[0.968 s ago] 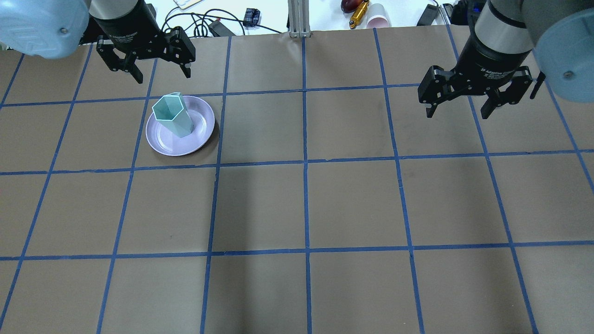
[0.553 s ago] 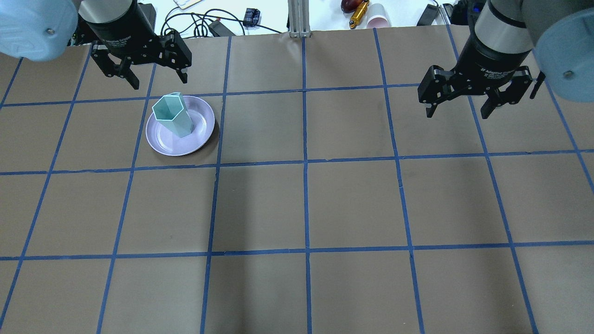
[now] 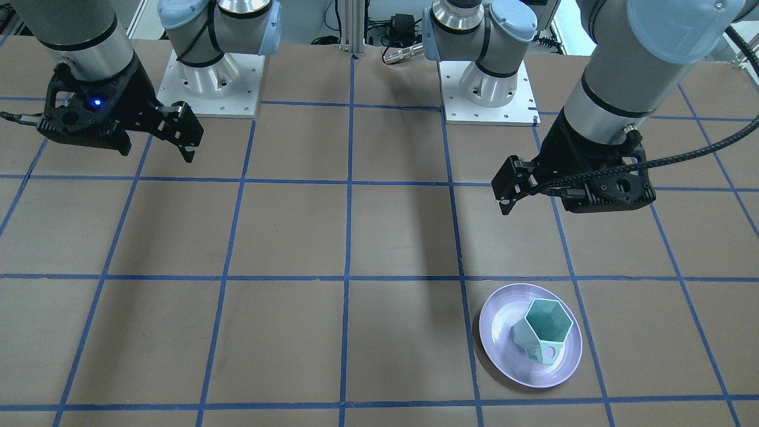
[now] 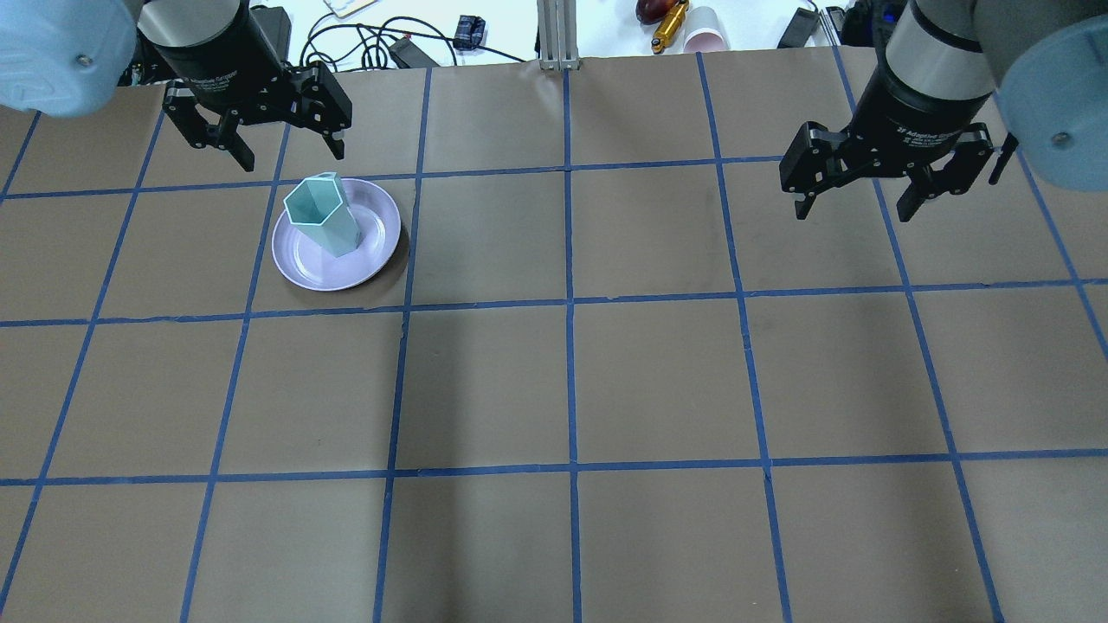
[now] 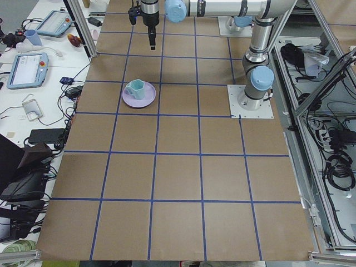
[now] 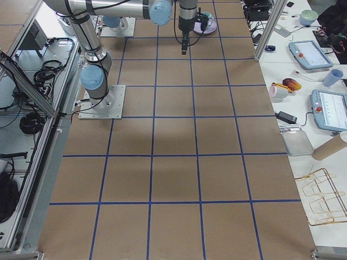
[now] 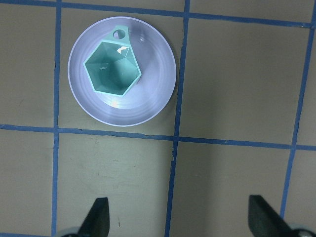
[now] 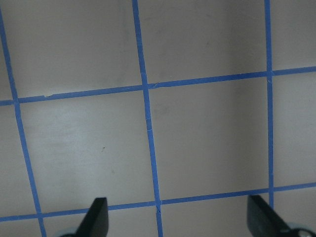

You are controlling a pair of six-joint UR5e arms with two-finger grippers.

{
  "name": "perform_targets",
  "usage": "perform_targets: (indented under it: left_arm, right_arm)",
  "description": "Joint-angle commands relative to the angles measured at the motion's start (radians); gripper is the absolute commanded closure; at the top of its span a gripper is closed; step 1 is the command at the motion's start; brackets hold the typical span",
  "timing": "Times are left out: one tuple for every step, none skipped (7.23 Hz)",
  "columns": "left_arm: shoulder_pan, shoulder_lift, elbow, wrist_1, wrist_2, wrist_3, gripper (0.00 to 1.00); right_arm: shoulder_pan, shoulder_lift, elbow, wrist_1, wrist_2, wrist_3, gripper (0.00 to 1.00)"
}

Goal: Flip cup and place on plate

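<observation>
Brown gridded table (image 4: 658,381): cup (image 4: 322,215) upright on plate (image 4: 316,268); left gripper (image 4: 293,158) and right gripper (image 4: 853,215) gape wide, empty.

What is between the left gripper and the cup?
Between left gripper and cup, the left wrist view shows only bare table, a tape line and the plate rim.

We can read no print on the body of the right pincer (image 4: 853,208); the left pincer (image 4: 293,158) shows no readable print.
</observation>
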Motion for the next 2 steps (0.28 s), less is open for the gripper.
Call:
perform_targets:
  left_arm:
    - [0.0, 0.001, -0.001, -0.001, 0.0, 0.0, 0.0]
    - [-0.001, 0.001, -0.001, 0.001, 0.0, 0.0, 0.0]
  right_arm:
    - [0.0, 0.001, 0.001, 0.0, 0.0, 0.0, 0.0]
    - [0.0, 0.001, -0.001, 0.0, 0.0, 0.0, 0.0]
